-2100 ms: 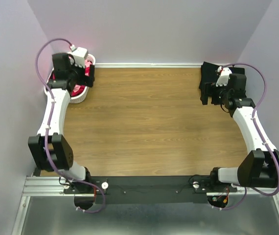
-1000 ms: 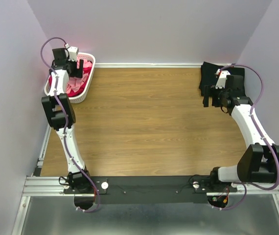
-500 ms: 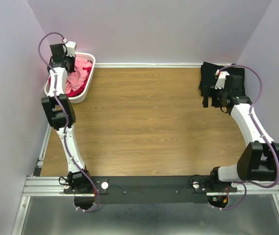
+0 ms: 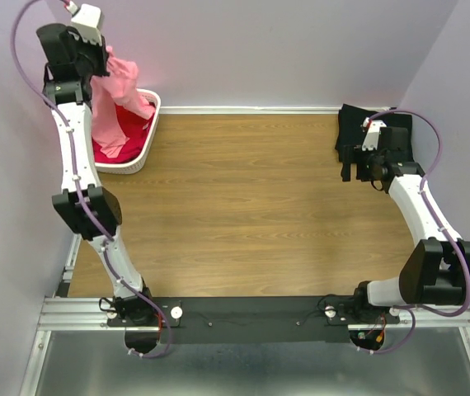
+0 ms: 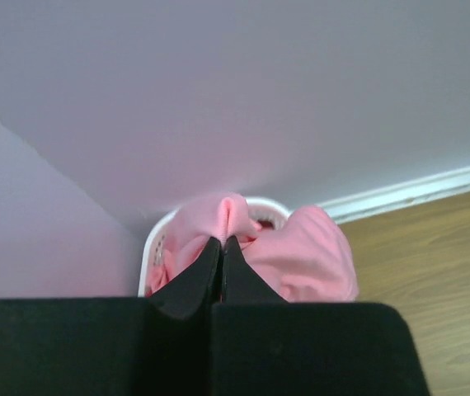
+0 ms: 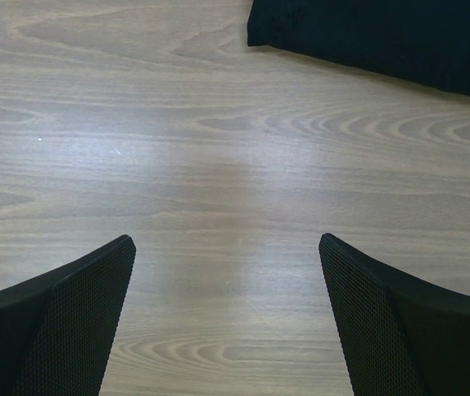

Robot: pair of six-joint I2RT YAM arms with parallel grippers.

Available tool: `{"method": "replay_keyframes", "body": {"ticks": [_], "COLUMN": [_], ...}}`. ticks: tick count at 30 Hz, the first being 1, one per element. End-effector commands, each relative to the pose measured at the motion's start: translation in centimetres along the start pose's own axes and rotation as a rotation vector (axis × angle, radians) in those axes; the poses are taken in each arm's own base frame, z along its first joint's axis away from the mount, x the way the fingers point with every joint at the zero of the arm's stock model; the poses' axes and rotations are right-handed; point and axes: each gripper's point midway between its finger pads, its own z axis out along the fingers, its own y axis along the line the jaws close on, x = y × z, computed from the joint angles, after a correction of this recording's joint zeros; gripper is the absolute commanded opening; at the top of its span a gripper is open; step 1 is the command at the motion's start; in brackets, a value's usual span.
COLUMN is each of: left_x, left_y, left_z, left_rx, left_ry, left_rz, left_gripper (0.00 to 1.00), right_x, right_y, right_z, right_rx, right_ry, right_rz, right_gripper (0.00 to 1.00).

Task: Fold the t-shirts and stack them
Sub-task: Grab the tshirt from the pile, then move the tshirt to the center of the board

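Left pincer (image 5: 222, 246) risen, pinching salmon-pink t-shirt (image 5: 309, 264), basket (image 4: 134, 162) now below it; right pincer (image 6: 225, 241) spread over table (image 6: 177, 148), black t-shirt (image 6: 383, 33) just ahead.

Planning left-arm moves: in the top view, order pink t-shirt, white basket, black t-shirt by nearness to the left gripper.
1. pink t-shirt, pinched in the left gripper.
2. white basket, just below, far-left corner.
3. black t-shirt, far-right corner.

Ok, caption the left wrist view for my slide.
Left end effector shut on the salmon-pink t-shirt, held above the white basket.
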Motion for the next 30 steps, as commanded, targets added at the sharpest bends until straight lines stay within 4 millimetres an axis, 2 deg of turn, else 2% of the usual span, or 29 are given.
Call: {"method": "replay_keyframes", "body": {"ticks": [1, 4, 5, 6, 7, 8, 10, 12, 15, 18, 19, 20, 21, 22, 23, 24, 25, 26, 29, 30], "left_x": [-9.9, -14.5, -16.8, -17.9, -19.9, -20.0, -22.8, -25.1, -26.9, -26.2, -25.4, -25.0, -21.5, -19.5, -15.6, -12.5, -10.3, -4.3, 3.3, 7.1], "left_y": [-5.1, -8.2, -10.5, -11.6, -13.9, -13.8, -16.6, -18.1, -19.9, -22.2, -22.6, -23.1, -23.7, -23.6, -23.6, -23.2, -20.7, -20.3, -17.0, -16.1], "left_z": [-4.8, -7.9, -9.6, -10.4, -12.1, -12.1, -14.8, -17.3, -20.0, -21.4, -21.2, -22.1, -19.9, -19.3, -18.2, -17.3, -17.4, -15.8, -14.9, -14.8], "left_rx": [0.151, 0.204, 0.241, 0.246, 0.281, 0.274, 0.325, 0.373, 0.452, 0.581, 0.608, 0.631, 0.660, 0.661, 0.659, 0.650, 0.596, 0.605, 0.538, 0.520], "left_ry": [-0.226, -0.324, -0.374, -0.400, -0.448, -0.452, -0.534, -0.603, -0.665, -0.647, -0.626, -0.617, -0.519, -0.470, -0.375, -0.306, -0.270, -0.153, -0.023, 0.071], "left_rz": [0.005, 0.016, 0.033, 0.039, 0.049, 0.045, 0.048, 0.014, -0.016, -0.040, -0.041, -0.034, -0.030, -0.018, -0.029, -0.023, -0.015, -0.060, -0.028, -0.055], "left_gripper": [0.00, 0.00, 0.00, 0.00, 0.00, 0.00, 0.00, 0.00, 0.00, 0.00, 0.00, 0.00, 0.00, 0.20, 0.36, 0.53, 0.72, 0.98, 0.98, 0.99], "right_x": [-0.8, -1.1, -1.2, -1.3, -1.4, -1.5, -1.7, -2.0, -2.5, -2.8, -3.0, -3.1, -3.1, -3.2, -3.3, -3.1, -3.3, -3.2, -2.4, -2.2], "right_y": [0.2, 0.4, 0.4, 0.6, 0.6, 0.7, 1.0, 1.2, 1.4, 1.6, 1.7, 1.8, 2.0, 2.1, 2.1, 2.5, 2.6, 2.8, 3.7, 4.2], "right_z": [-0.3, -0.4, -0.4, -0.5, -0.5, -0.5, -0.6, -0.8, -1.1, -1.3, -1.4, -1.5, -1.5, -1.6, -1.7, -1.8, -1.9, -2.0, -2.0, -2.2], "right_rx": [-0.015, -0.024, -0.027, -0.035, -0.038, -0.044, -0.057, -0.069, -0.082, -0.098, -0.104, -0.110, -0.119, -0.124, -0.129, -0.150, -0.163, -0.174, -0.232, -0.265], "right_ry": [-0.006, -0.012, -0.015, -0.019, -0.021, -0.025, -0.029, -0.038, -0.055, -0.065, -0.068, -0.072, -0.072, -0.071, -0.075, -0.069, -0.072, -0.068, -0.025, -0.008], "right_rz": [0.010, 0.013, 0.014, 0.015, 0.017, 0.016, 0.019, 0.019, 0.016, 0.013, 0.012, 0.010, 0.008, 0.005, -0.003, -0.008, -0.027, -0.034, -0.047, -0.058], "right_gripper": [1.00, 1.00, 1.00, 1.00, 1.00, 1.00, 1.00, 1.00, 1.00, 1.00, 1.00, 1.00, 1.00, 1.00, 1.00, 1.00, 1.00, 1.00, 1.00, 1.00]}}
